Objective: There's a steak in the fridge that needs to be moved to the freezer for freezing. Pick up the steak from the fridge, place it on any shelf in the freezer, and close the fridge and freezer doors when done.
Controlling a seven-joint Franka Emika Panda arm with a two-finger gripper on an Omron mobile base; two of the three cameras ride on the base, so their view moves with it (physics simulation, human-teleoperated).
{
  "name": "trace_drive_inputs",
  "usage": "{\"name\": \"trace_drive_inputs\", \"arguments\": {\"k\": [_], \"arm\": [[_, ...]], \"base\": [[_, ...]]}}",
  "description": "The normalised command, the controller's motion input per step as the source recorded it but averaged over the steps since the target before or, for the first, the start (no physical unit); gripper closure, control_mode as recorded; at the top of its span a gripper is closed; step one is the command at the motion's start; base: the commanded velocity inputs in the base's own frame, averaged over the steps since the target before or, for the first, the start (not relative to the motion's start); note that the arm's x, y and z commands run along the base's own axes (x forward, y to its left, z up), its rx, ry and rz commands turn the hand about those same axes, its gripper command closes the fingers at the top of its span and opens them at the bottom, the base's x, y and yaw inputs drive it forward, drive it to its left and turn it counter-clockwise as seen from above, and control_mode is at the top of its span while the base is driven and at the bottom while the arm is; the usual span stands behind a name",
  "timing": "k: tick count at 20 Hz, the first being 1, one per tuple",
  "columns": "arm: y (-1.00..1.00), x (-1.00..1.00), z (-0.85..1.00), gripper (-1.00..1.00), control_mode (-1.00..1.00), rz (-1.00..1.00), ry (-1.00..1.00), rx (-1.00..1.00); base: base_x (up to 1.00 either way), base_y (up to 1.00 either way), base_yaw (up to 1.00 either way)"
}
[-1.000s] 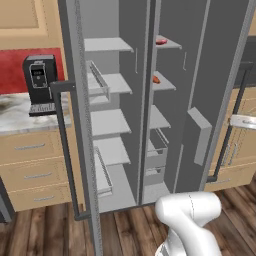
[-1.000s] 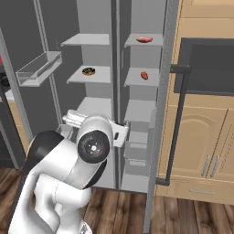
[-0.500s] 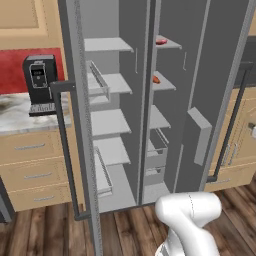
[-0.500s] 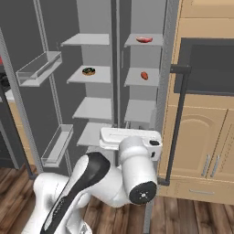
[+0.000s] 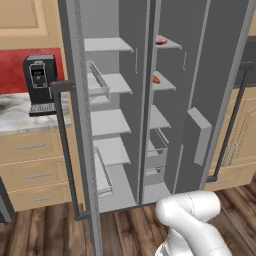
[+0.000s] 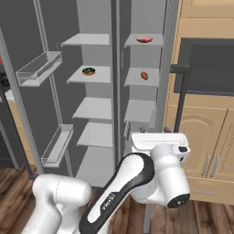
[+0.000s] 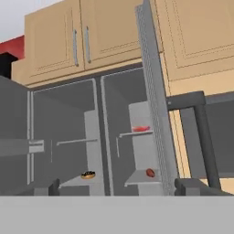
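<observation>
The steak (image 6: 144, 39) is a flat pinkish-red slab on the top shelf of the right-hand compartment, the fridge (image 6: 142, 109), which has wire-framed drawers (image 5: 156, 150) low down. The steak (image 5: 161, 41) also shows from the left, and small and far in the hand view (image 7: 140, 129). The freezer (image 6: 93, 107) is the left compartment. Both doors stand wide open: the left door (image 5: 75, 125) and the right door (image 5: 217, 75). My gripper (image 7: 119, 189) is open and holds nothing, well back from the shelves and below the steak's level. The hand's white back (image 6: 157, 138) faces away from the fridge.
A dark ring-shaped pastry (image 6: 88, 71) lies on a freezer shelf and a small dark-red item (image 6: 144, 75) on the fridge's second shelf. The right door's bar handle (image 6: 180, 96) stands close to my hand. A coffee machine (image 5: 40, 85) sits on the marble counter (image 5: 15, 117) at left; wooden cabinets (image 6: 208, 155) at right.
My arm has swung: its large wrist joint moved from the left of the right base view to the lower right, and the hand's back now shows. The unit and its contents have not moved.
</observation>
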Motion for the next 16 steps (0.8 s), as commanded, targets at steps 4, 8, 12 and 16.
{"name": "trace_drive_inputs", "arguments": {"k": [4,8,12,16], "arm": [[-0.74,0.44,-0.16,-1.0,-1.0,0.23,0.0,0.05],[-0.51,0.2,-0.32,-1.0,-1.0,0.21,-0.03,0.01],[-0.01,0.33,-0.61,-1.0,-1.0,0.1,-0.01,0.0],[0.0,0.57,-0.61,-1.0,-1.0,0.01,-0.01,-0.01]], "base": [[0.0,0.0,0.0],[0.0,0.0,0.0],[0.0,0.0,0.0],[0.0,0.0,0.0]]}}
